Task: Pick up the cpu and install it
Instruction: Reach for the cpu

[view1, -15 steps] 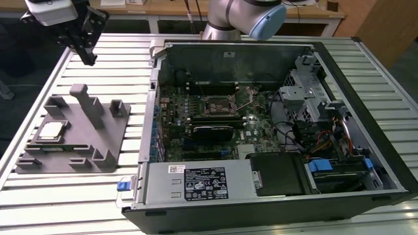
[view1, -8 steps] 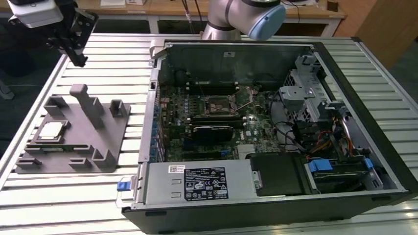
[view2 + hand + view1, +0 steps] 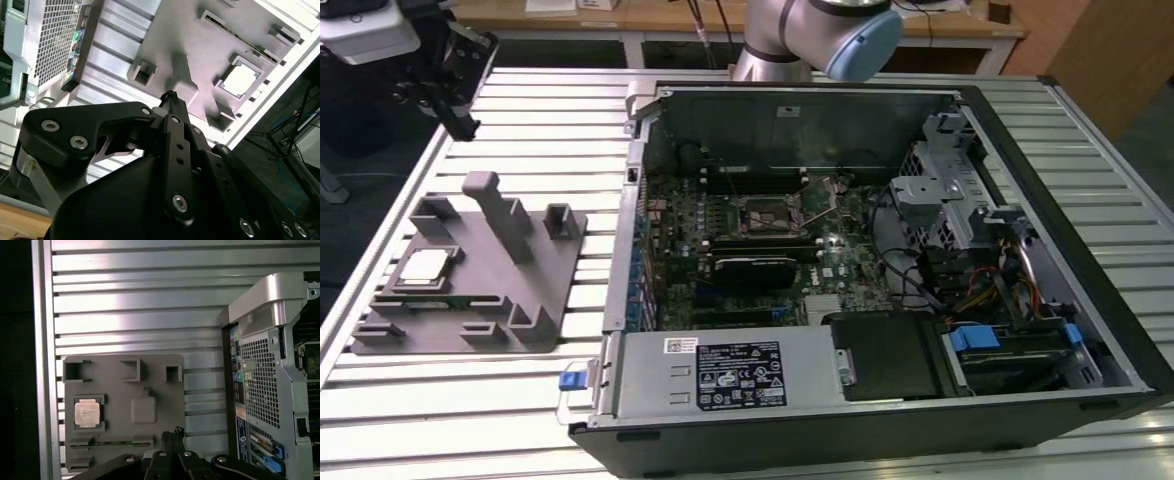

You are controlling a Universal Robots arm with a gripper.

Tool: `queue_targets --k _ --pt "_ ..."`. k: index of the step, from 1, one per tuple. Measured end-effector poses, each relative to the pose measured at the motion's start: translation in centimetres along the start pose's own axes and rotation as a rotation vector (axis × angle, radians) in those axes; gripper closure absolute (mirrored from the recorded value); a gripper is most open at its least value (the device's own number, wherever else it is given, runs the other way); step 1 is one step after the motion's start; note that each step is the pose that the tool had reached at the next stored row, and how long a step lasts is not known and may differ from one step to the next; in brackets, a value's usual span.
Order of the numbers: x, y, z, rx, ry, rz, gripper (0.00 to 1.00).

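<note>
In the exterior view the cpu (image 3: 427,266) lay in its pocket on the grey fixture tray (image 3: 540,290), to that view's left of the open computer case (image 3: 720,375). The motherboard socket (image 3: 763,214) looked empty (so nothing was installed, I judged). In the first wrist view the gripper (image 3: 172,432), fingers pressed together on nothing, hung over the tray, apart from the cpu. The second wrist view agreed: pickup not yet begun.
</note>
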State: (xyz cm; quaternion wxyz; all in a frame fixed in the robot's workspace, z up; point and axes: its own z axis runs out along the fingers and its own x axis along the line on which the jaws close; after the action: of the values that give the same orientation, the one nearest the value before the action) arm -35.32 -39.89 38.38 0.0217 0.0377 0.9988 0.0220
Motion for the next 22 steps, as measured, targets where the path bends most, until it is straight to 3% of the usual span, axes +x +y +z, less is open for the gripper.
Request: queue_targets --k 13,22 --pt "2.07 -0.22 1.47 0.0 0.0 0.0 0.89" --pt "2.79 -0.33 2.82 0.0 0.0 0.0 0.89"
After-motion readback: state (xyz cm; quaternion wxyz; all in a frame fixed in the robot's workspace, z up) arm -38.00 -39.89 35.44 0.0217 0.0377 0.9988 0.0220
